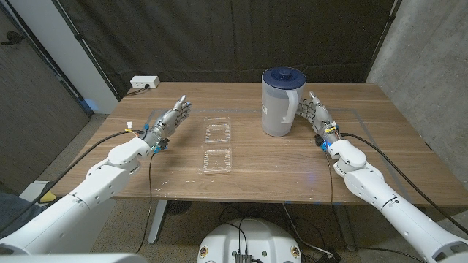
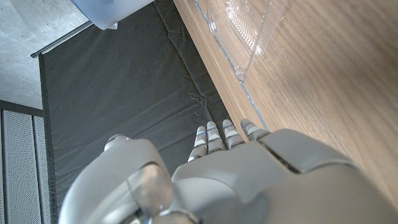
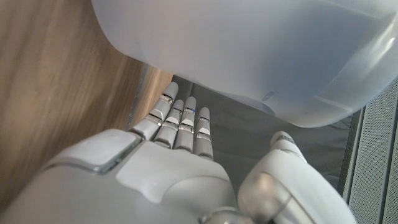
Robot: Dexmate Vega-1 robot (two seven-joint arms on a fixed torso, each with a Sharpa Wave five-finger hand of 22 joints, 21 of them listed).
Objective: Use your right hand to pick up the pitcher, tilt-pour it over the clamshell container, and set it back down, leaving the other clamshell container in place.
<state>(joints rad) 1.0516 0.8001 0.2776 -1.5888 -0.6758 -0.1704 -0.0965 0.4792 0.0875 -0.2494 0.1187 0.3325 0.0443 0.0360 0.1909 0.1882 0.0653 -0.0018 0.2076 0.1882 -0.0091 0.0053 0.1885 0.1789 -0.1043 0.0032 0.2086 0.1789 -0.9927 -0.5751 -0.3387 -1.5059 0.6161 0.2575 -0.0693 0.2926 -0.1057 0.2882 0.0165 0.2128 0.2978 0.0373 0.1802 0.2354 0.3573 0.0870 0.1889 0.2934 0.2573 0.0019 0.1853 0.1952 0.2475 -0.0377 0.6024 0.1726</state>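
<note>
A translucent white pitcher [image 1: 281, 104] with a dark blue lid stands upright at the table's back middle, its handle facing my right hand [image 1: 317, 115]. That hand stands open just right of the handle, fingers straight and apart from it; the pitcher's body [image 3: 249, 50] looms close beside the fingers [image 3: 180, 121]. Two clear clamshell containers lie left of the pitcher, the farther one [image 1: 217, 132] behind the nearer one [image 1: 217, 161]. My left hand [image 1: 170, 120] stands open at the left, holding nothing, with a clamshell edge [image 2: 242, 31] beside it.
The wooden table [image 1: 256, 183] has bare room in front and at the right. A white power strip [image 1: 144, 83] sits at the back left corner. A dark curtain hangs behind the table, with a concrete wall at the right.
</note>
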